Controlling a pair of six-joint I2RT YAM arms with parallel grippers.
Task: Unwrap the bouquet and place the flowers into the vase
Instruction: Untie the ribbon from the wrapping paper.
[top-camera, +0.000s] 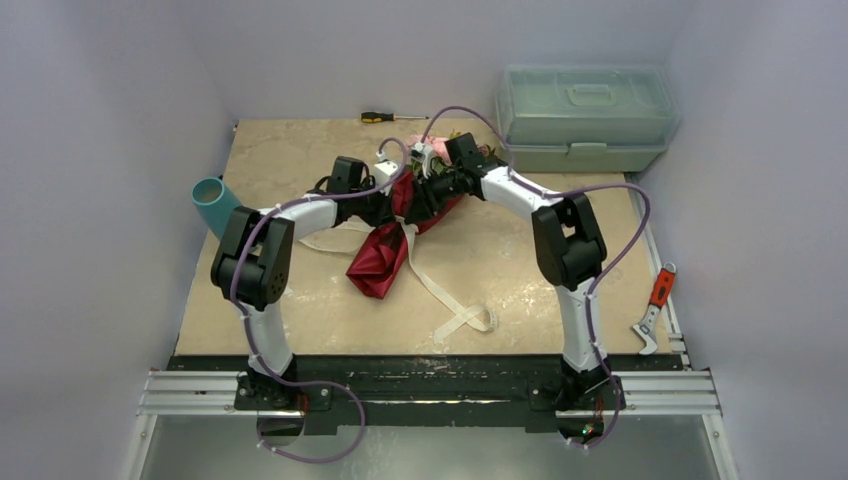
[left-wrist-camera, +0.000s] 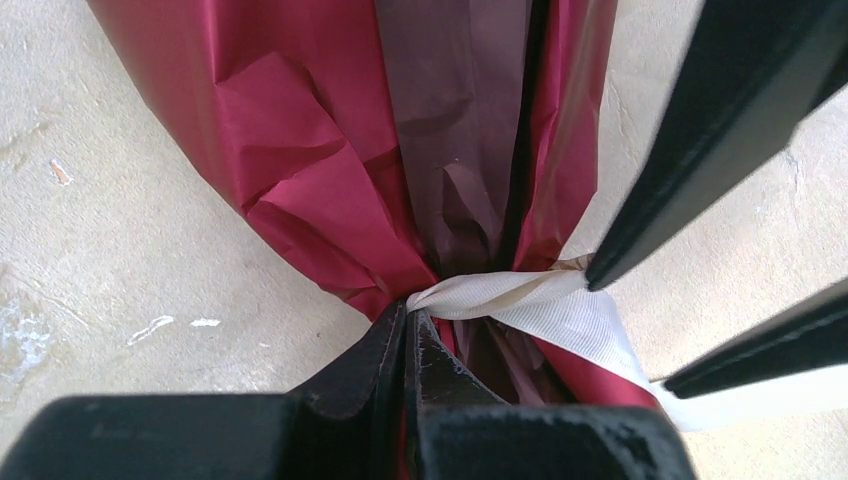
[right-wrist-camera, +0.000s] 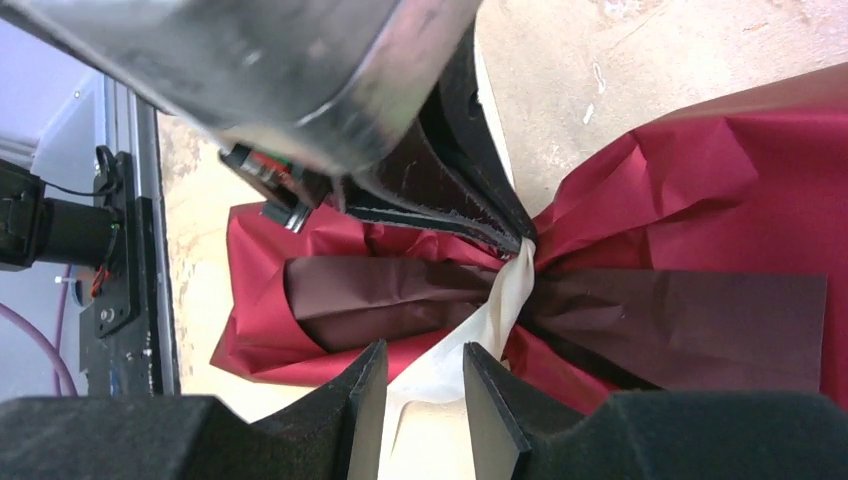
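Note:
The bouquet (top-camera: 383, 258) lies mid-table, its maroon paper (left-wrist-camera: 300, 150) pinched at the waist by a cream ribbon (left-wrist-camera: 560, 305). Pink flowers (top-camera: 437, 147) peek out at its far end behind the arms. My left gripper (left-wrist-camera: 410, 318) is shut on the ribbon right at the waist, with its tips against the paper. My right gripper (right-wrist-camera: 425, 375) stands open, and the ribbon (right-wrist-camera: 450, 360) runs loose between its fingers (right-wrist-camera: 365, 390). In the left wrist view one of those fingers (left-wrist-camera: 720, 130) touches the ribbon. The teal vase (top-camera: 213, 200) stands upright at the table's left edge.
A pale green toolbox (top-camera: 585, 115) stands at the back right and a screwdriver (top-camera: 385, 117) lies at the back edge. A red-handled tool (top-camera: 655, 300) rests off the right edge. Loose ribbon ends (top-camera: 455, 305) trail toward the front.

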